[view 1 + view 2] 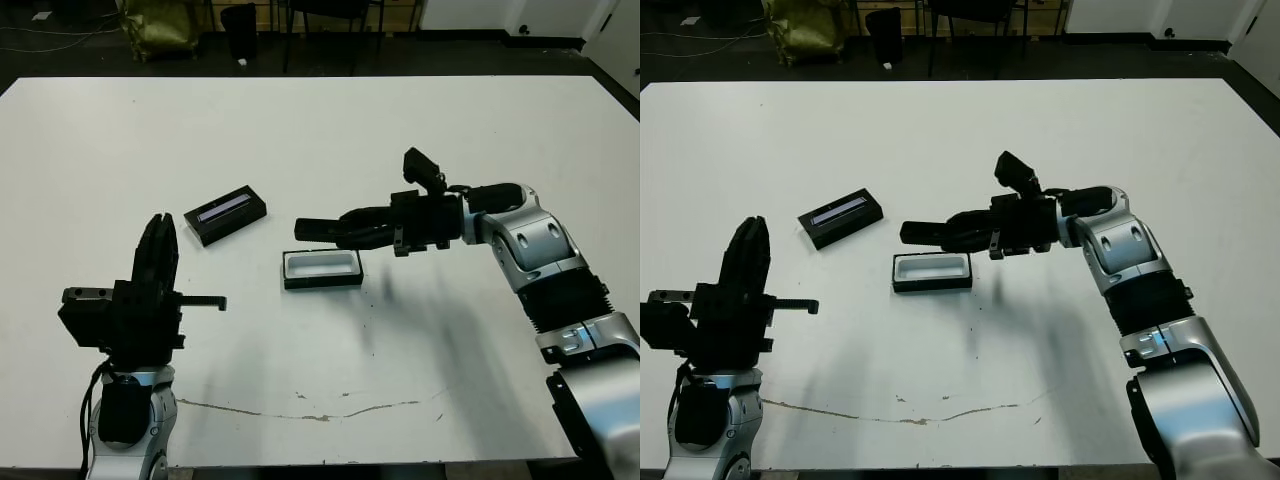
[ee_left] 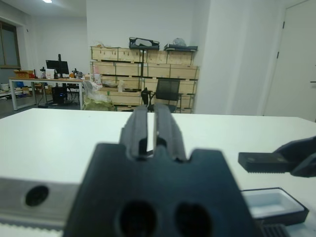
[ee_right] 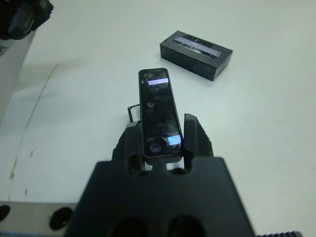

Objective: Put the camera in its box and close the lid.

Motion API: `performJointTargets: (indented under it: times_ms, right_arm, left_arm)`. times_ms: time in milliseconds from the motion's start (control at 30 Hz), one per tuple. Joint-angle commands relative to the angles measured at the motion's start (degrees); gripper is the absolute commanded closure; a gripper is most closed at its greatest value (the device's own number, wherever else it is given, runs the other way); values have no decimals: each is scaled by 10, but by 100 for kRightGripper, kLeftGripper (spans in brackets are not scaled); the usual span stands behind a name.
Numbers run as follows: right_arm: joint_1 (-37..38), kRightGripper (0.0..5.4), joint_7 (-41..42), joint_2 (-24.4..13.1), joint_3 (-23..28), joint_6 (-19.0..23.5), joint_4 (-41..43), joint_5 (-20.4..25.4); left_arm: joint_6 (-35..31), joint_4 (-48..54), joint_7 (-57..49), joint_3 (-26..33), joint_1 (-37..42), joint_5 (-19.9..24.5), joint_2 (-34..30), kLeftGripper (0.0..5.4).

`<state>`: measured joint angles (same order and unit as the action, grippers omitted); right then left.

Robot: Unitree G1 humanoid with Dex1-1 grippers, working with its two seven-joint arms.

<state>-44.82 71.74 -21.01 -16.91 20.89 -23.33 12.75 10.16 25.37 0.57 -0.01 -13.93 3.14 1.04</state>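
Note:
My right gripper (image 1: 345, 229) is shut on the camera (image 1: 318, 229), a slim black bar that sticks out level past the fingertips. The right wrist view shows the camera (image 3: 158, 111) clamped between both fingers (image 3: 193, 129). It hovers just above the far edge of the box (image 1: 322, 269), an open black tray with a white lining on the table's middle. To the left of the box lies the lid (image 1: 225, 213), black with a pale stripe, apart from it. My left gripper (image 1: 158, 228) stands near the front left, fingers pressed together and holding nothing.
A thin crack-like line (image 1: 320, 412) runs across the table near the front edge. Beyond the far edge are chair legs (image 1: 300, 35) and a yellow-green bag (image 1: 160, 25) on a dark floor.

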Motion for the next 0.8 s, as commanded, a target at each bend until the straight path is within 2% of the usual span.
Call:
performJointTargets:
  times_ms: [33,267,567,800]
  right_arm:
    - [-1,494,14,4,-4,-15,-7,-5]
    - [-16,494,30,4,-25,8,-24,-26]
    - [-44,494,45,19,-42,-52,-83,-65]
    - [-60,494,45,32,-45,-77,-117,-85]
  left_arm:
    - [-6,-11,2,1,-7,0,-2,540]
    - [-10,-8,2,0,-9,4,0,540]
    - [-14,-4,2,-4,-13,3,0,540]
    - [-4,-10,2,-3,-12,1,1,540]
